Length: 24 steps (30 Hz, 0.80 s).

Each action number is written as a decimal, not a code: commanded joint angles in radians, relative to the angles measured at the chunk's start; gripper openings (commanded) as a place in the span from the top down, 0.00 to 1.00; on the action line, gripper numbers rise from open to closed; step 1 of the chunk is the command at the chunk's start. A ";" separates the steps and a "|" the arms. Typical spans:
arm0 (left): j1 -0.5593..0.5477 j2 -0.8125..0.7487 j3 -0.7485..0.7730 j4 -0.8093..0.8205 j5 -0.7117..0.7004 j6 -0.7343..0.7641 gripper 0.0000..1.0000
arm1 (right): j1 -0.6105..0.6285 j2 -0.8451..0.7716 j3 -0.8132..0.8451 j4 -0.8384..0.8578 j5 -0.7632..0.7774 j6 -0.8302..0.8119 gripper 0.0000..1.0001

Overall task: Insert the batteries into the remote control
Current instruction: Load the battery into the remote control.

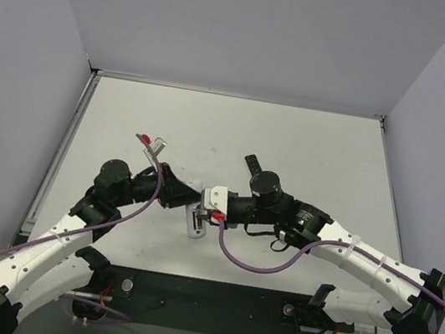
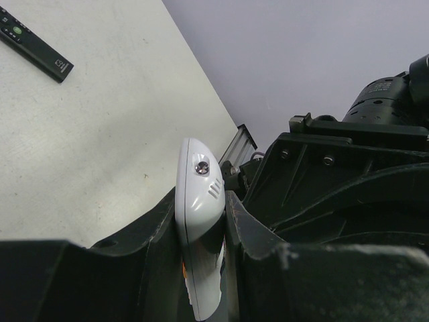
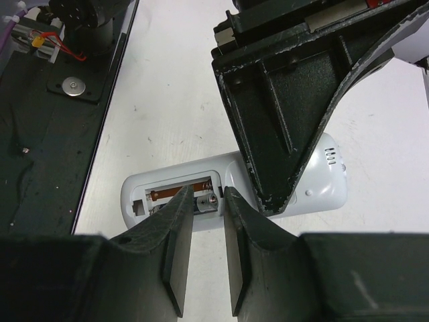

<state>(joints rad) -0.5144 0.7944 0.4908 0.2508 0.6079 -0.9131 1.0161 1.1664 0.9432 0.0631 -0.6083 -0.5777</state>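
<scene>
The white remote control (image 3: pixel 315 194) is held back-up above the table with its battery bay (image 3: pixel 144 191) open. It also shows in the top view (image 1: pixel 195 220). My left gripper (image 2: pixel 201 201) is shut on the remote's (image 2: pixel 196 181) sides near its head end; one of its fingers (image 3: pixel 288 100) crosses the right wrist view. My right gripper (image 3: pixel 206 194) hovers over the bay, jaws a little apart and holding nothing. One battery (image 3: pixel 209 202) lies in the bay's near slot, its silvery end showing between the tips. The far slot shows an orange-brown strip and a spring.
The slim black remote (image 1: pixel 252 165) lies on the table behind the right arm and appears in the left wrist view (image 2: pixel 37 50). The black base plate (image 1: pixel 210 296) runs along the near edge. Both grippers (image 1: pixel 196 204) meet at mid-table. Grey walls enclose the table.
</scene>
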 commanded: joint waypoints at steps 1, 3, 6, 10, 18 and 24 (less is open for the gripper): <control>-0.004 -0.004 0.057 0.044 0.015 0.002 1.00 | 0.007 0.012 0.046 0.034 -0.038 -0.014 0.80; -0.004 -0.007 0.058 0.039 0.013 0.003 1.00 | 0.009 0.013 0.046 0.029 -0.041 -0.014 0.81; -0.004 -0.011 0.058 0.036 0.010 0.003 1.00 | 0.007 0.016 0.043 0.020 -0.041 -0.017 0.84; -0.004 -0.024 0.054 0.035 -0.005 -0.004 1.00 | 0.007 0.015 0.031 0.015 -0.031 -0.017 0.86; -0.003 -0.035 0.040 0.085 -0.016 -0.053 1.00 | 0.007 0.015 0.017 -0.002 -0.034 -0.022 0.89; -0.003 -0.038 0.043 0.119 -0.014 -0.081 1.00 | 0.007 0.016 0.016 -0.026 -0.033 -0.036 0.92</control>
<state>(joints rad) -0.5152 0.7799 0.4911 0.2504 0.5941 -0.9447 1.0161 1.1763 0.9504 0.0589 -0.6102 -0.5884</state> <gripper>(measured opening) 0.339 0.099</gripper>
